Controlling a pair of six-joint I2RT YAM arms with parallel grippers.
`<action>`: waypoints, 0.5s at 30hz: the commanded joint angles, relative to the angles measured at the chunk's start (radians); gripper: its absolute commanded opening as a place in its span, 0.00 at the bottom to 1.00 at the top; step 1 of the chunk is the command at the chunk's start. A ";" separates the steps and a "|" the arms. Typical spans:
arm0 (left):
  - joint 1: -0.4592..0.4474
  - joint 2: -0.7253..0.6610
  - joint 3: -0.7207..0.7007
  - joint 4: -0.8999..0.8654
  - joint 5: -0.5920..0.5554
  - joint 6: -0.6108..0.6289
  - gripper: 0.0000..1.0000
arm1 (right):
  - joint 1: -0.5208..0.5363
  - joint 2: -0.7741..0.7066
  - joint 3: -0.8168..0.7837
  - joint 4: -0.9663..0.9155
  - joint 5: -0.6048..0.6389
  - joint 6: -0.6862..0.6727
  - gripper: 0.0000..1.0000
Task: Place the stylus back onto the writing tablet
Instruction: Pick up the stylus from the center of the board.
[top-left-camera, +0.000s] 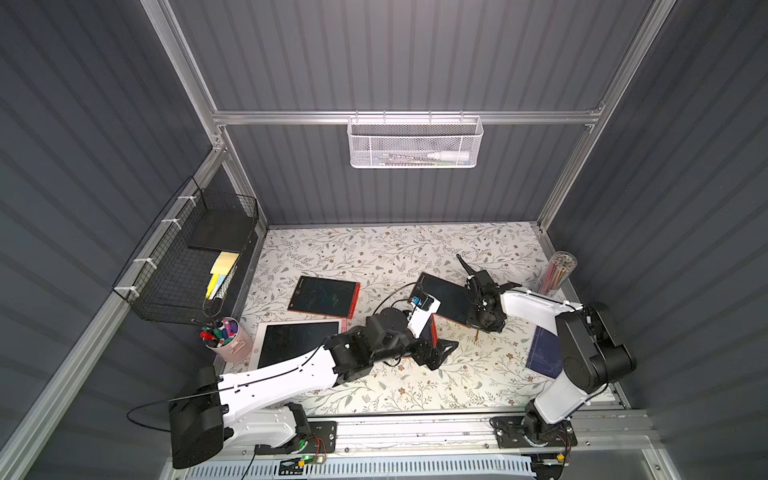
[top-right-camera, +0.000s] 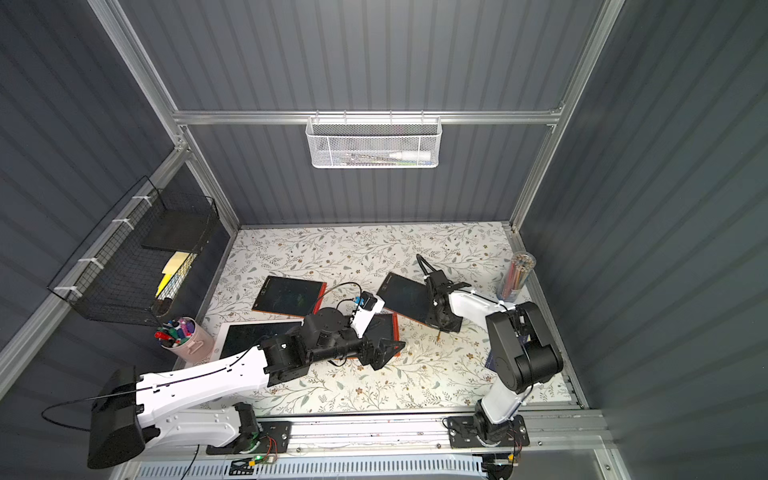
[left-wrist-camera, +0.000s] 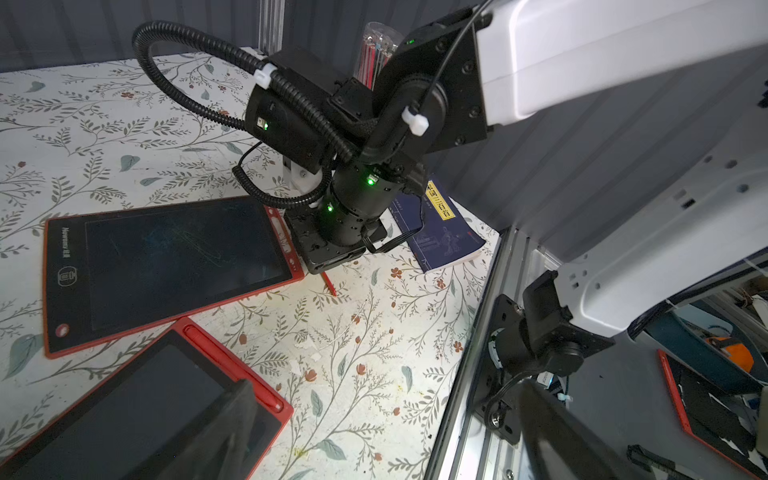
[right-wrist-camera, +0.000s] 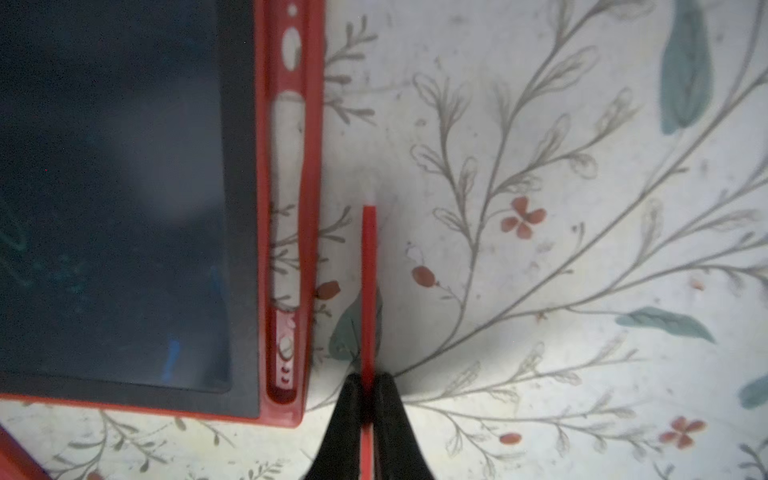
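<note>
My right gripper (right-wrist-camera: 368, 386) is shut on a thin red stylus (right-wrist-camera: 369, 291). The stylus runs parallel to the empty pen slot (right-wrist-camera: 286, 249) in the red rim of a dark writing tablet (right-wrist-camera: 124, 187), just outside that rim and over the floral cloth. In both top views this tablet (top-left-camera: 446, 297) (top-right-camera: 405, 297) lies at centre right, with the right gripper (top-left-camera: 482, 328) at its near corner. The left wrist view shows the stylus (left-wrist-camera: 328, 284) poking down from the right gripper beside the tablet (left-wrist-camera: 166, 266). My left gripper (top-left-camera: 444, 349) is open and holds nothing.
Under the left arm lies a second red tablet (left-wrist-camera: 124, 415) with its own pen in the slot (left-wrist-camera: 232, 365). A third red tablet (top-left-camera: 324, 297) and a white one (top-left-camera: 291, 340) lie to the left. A marker cup (top-left-camera: 226, 336), blue book (top-left-camera: 544, 353) and pencil tube (top-left-camera: 559, 272) stand at the sides.
</note>
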 joint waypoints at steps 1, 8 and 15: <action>0.005 -0.014 -0.001 -0.003 -0.001 0.004 0.99 | 0.001 0.027 -0.001 -0.017 0.017 -0.003 0.09; 0.005 -0.020 -0.002 -0.002 -0.002 -0.004 0.99 | -0.008 -0.033 0.018 -0.012 0.028 -0.029 0.08; 0.005 -0.021 -0.004 0.000 -0.004 -0.004 0.99 | -0.050 -0.064 0.046 0.049 -0.020 -0.064 0.08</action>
